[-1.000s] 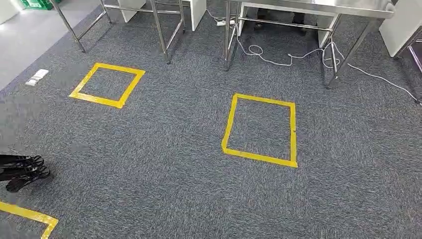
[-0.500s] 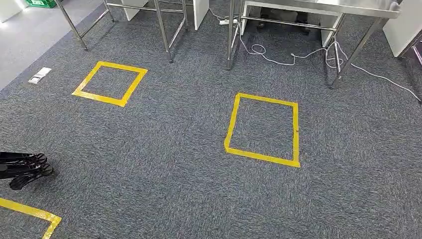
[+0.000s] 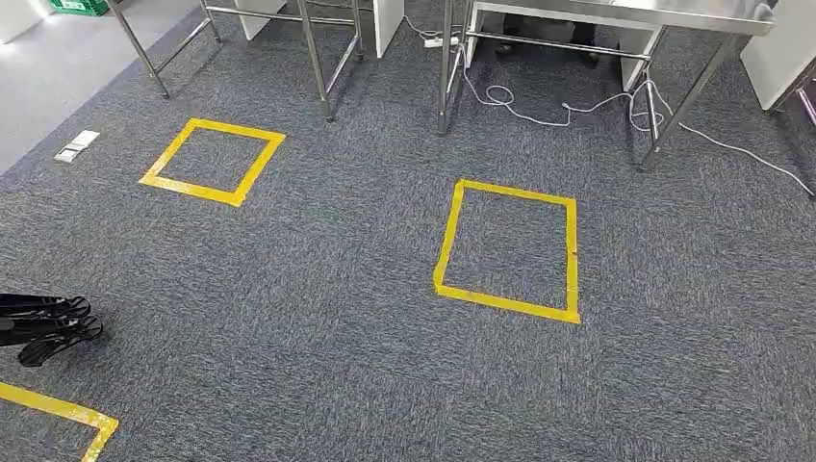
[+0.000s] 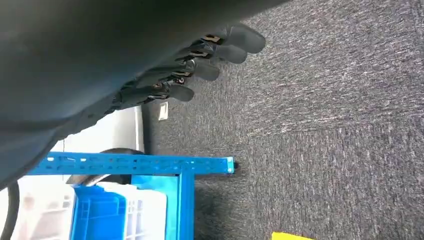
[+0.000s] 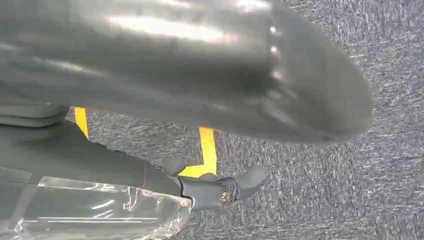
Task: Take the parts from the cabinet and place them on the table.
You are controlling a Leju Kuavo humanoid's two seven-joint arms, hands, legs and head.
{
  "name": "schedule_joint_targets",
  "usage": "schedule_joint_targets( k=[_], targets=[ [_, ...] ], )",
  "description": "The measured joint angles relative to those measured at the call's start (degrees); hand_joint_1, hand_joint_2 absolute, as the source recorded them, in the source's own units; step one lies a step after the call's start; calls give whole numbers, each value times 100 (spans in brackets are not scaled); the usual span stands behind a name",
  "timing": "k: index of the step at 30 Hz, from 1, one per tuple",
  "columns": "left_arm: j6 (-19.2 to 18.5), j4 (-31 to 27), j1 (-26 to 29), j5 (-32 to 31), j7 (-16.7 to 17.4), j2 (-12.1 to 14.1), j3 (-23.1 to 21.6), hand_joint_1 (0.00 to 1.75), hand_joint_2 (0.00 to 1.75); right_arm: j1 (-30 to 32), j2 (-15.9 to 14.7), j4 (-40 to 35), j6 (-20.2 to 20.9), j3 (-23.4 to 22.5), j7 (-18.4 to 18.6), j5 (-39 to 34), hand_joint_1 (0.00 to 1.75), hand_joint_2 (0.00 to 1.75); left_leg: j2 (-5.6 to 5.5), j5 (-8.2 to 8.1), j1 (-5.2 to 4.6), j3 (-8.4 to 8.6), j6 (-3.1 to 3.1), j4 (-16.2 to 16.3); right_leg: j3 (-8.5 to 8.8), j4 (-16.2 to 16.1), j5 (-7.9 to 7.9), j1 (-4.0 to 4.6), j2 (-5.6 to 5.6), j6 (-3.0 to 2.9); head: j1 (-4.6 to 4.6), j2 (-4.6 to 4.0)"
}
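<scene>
Your right hand [image 5: 220, 192] is open and empty, your left hand [image 3: 48, 327] hangs empty, fingers loosely apart, at the head view's lower left, and the table [image 3: 625, 12] stands top right across carpet, so placing is left.

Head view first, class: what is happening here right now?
The robot stands on grey carpet marked with yellow tape squares, facing steel table legs. Its left hand hangs with fingers apart, holding nothing. Its right hand is open and empty, with clear plastic wrapped on it. Nothing is on a table yet.
</scene>
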Motion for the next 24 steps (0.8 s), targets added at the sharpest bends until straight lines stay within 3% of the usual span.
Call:
schedule_joint_targets(
  k=[6,12,15,16,17,18,19,21,22,23,24],
  targets=[
    [-59,0,0,-35,0,-2,0,0,0,-1,0,0,297,-26,-52,-188,0,0,0,0,0,0,0,0,0,0,0,0,0,0,0,0],
    [-112,0,0,-46,-50,11,0,0,0,1,22,0,332,-74,-9,-251,0,0,1,-37,-6,-31,75,66,4,-7,9,-43,0,21,0,0],
    [-122,0,-1,-52,-55,13,0,0,0,-1,44,0,306,-85,-9,-251,0,0,1,-60,-20,-57,148,104,6,-28,17,-63,1,102,-2,0],
    [-125,0,-1,-52,-59,13,0,0,0,-4,50,0,291,-85,-9,-253,0,0,1,-49,-34,-57,190,81,29,-80,39,-64,1,140,-7,0],
    [-127,0,-3,-52,-59,13,0,0,0,-4,52,0,288,-87,-9,-254,0,0,2,37,-10,51,275,-94,60,-107,41,-18,2,167,-6,0],
    [-131,0,-4,-52,-61,2,2,0,0,-8,46,0,288,-87,-9,-254,0,0,21,87,22,119,307,-204,13,-7,-10,-27,1,149,22,0],
    [-136,0,-13,-55,-66,-26,0,0,0,-10,26,-2,288,-94,-11,-267,0,0,34,115,18,130,359,-246,-150,312,-191,-17,18,76,39,0],
    [-136,0,-25,-55,-68,-28,0,0,0,-3,26,-2,288,-103,-11,-275,0,0,49,110,1,115,363,-245,-689,1316,-594,-25,20,2,68,0],
    [-135,0,-24,-55,-68,-33,2,0,0,5,26,-2,293,-101,-9,-275,0,0,63,109,-7,107,360,-243,-900,1691,-688,-28,20,24,66,0],
    [-136,0,-22,-52,-66,-35,2,0,0,12,26,-2,293,-103,-9,-275,0,0,70,108,-10,109,357,-242,-960,1772,-673,-31,19,58,70,0],
    [-136,0,-21,-55,-66,-37,2,0,0,17,24,-2,293,-103,-9,-275,0,0,78,103,-8,111,350,-238,-891,1606,-562,-38,18,120,66,0]
  ],
)
